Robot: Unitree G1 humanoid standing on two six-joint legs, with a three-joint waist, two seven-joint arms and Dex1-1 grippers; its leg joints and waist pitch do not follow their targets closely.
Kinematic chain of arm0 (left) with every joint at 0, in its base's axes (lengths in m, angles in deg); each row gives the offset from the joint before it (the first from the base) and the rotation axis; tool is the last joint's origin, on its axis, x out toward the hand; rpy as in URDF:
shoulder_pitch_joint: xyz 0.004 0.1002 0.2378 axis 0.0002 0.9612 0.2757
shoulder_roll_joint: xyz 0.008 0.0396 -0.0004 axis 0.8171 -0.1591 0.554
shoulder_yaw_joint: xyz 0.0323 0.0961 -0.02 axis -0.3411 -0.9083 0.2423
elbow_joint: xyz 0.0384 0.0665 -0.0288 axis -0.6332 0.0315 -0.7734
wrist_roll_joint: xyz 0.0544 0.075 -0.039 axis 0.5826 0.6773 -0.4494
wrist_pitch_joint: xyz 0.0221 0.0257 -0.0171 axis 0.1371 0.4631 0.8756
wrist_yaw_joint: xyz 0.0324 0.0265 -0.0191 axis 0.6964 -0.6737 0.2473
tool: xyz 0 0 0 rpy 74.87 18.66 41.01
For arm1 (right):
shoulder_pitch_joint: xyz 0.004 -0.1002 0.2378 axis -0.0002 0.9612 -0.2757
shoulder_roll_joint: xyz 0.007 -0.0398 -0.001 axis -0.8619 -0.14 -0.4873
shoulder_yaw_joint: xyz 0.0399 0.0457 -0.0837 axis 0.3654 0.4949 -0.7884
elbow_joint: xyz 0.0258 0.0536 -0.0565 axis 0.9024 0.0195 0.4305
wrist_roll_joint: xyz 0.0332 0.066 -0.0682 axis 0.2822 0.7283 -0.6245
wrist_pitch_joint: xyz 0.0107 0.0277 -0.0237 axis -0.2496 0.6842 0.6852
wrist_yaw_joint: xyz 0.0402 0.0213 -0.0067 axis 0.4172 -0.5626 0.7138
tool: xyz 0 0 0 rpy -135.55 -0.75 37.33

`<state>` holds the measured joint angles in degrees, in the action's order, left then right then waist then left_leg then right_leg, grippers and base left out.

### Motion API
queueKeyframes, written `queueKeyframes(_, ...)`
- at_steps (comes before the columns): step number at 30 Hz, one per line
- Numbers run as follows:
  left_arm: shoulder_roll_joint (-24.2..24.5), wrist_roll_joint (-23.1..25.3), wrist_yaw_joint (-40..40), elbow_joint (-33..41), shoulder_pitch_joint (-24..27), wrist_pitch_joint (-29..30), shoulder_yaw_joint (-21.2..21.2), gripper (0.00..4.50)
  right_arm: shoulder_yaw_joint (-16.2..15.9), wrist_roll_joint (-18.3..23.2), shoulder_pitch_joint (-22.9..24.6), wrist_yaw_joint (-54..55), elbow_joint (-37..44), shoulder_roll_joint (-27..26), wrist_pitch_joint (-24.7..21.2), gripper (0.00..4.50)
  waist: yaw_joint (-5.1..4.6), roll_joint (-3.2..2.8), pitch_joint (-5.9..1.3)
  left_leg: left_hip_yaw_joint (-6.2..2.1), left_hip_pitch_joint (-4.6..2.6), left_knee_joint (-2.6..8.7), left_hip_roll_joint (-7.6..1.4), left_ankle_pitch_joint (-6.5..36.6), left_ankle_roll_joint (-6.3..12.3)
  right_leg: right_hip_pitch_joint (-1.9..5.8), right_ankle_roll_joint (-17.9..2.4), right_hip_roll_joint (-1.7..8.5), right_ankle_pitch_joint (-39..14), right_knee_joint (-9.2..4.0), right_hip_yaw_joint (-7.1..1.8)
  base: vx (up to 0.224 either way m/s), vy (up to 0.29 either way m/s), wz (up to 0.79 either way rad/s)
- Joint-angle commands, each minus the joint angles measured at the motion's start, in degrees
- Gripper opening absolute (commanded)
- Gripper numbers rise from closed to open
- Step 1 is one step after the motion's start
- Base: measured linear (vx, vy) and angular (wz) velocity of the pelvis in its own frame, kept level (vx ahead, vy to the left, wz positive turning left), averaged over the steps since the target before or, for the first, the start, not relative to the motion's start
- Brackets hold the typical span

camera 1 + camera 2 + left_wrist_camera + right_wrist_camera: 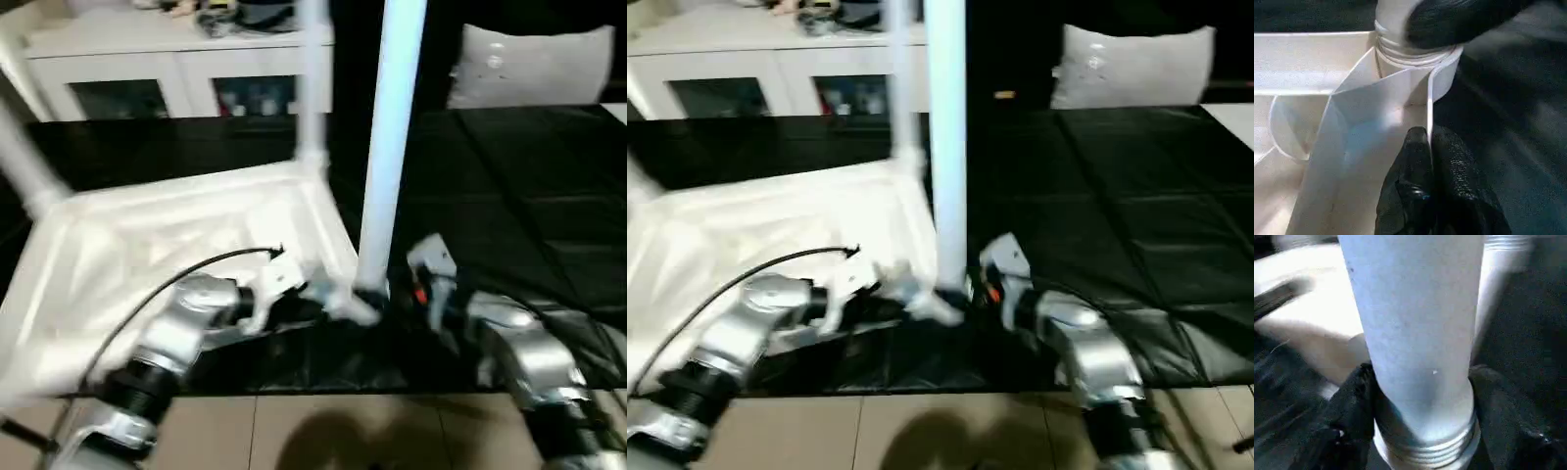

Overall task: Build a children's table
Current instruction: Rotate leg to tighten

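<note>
The children's table lies upside down on a black mat, its white top [147, 245] showing the ribbed underside. One white leg [392, 147] stands upright in the near right corner socket [1415, 58]. My right gripper [1422, 401] is shut on this leg just above its threaded base, one black finger [1352, 406] on each side. My left gripper [1429, 156] is shut on the top's thin rim beside that socket. Two more legs stand in sockets: one at the far right corner [312, 88], one at the far left [24, 162].
The black mat [519, 196] stretches out to the right of the table top. A white cabinet [167, 69] with glass doors stands behind, and a grey chair back stands at the back right. Beige floor tiles [343, 431] run along the near edge.
</note>
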<state>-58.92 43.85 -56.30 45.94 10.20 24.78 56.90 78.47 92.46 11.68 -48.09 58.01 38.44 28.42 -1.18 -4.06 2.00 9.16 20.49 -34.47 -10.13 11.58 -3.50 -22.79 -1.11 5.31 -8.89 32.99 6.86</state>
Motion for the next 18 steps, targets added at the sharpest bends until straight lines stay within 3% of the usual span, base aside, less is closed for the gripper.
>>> queueKeyframes(1,-6.6,-1.8,4.9,3.2,-1.5,-0.3,-2.2,0.00,-3.7,-1.4,-0.8,6.1,-3.2,-4.7,-1.2,2.56,0.12,1.28,-2.78,-0.68,0.39,3.83,-1.53,14.6,3.22,2.59,-4.0,3.27,-32.4,-6.15,-2.10,0.000,0.000,0.00)
queueKeyframes(4,-7.4,-1.0,6.5,3.7,-1.8,0.6,-2.7,0.00,-2.9,-1.2,-1.0,7.1,-3.1,-5.9,-0.3,2.56,0.25,1.10,-2.98,-0.81,0.59,4.03,-1.74,14.3,4.24,2.70,-3.9,3.17,-29.9,-6.00,-2.20,0.000,0.000,0.00)
queueKeyframes(5,-7.2,-0.7,6.7,3.8,-1.8,0.7,-2.9,0.00,-2.5,-0.7,-0.9,6.9,-2.7,-6.3,-0.4,3.12,0.30,1.11,-2.98,-0.81,0.65,4.04,-1.73,14.2,4.48,2.71,-4.1,3.17,-29.4,-5.93,-2.23,0.000,0.000,0.00)
queueKeyframes(6,-6.4,0.0,6.5,3.1,-2.1,0.1,-3.1,0.00,-2.2,-0.3,-0.7,6.3,-2.1,-6.1,-0.5,3.26,0.34,0.82,-2.99,-0.84,0.80,4.12,-1.77,14.0,4.80,2.88,-4.3,3.17,-28.5,-5.78,-2.25,0.000,0.000,0.00)
queueKeyframes(9,-5.1,1.1,6.3,1.8,-2.6,-1.2,-2.8,0.00,-2.3,-0.3,0.0,4.3,-1.0,-4.8,-0.2,3.44,0.39,0.71,-3.05,-0.97,0.81,4.27,-2.04,14.3,4.90,2.92,-4.9,3.19,-26.7,-5.57,-2.36,0.000,0.000,0.00)
queueKeyframes(14,-3.0,2.1,5.5,0.5,-3.1,-2.7,-2.3,0.00,-2.2,0.9,1.4,0.7,1.3,-1.9,0.5,3.89,0.70,0.71,-3.33,-0.98,1.11,4.18,-2.29,12.1,5.79,3.31,-7.0,3.36,-21.0,-4.80,-2.67,0.000,0.000,0.00)
queueKeyframes(18,0.2,1.7,1.4,-0.7,-3.8,-5.4,-2.5,0.00,-2.0,1.8,2.2,-5.5,2.8,2.7,1.7,4.23,1.29,0.69,-3.30,-0.86,1.05,4.09,-2.26,11.6,6.38,3.38,-7.9,3.37,-19.7,-4.74,-2.66,0.000,0.000,0.00)
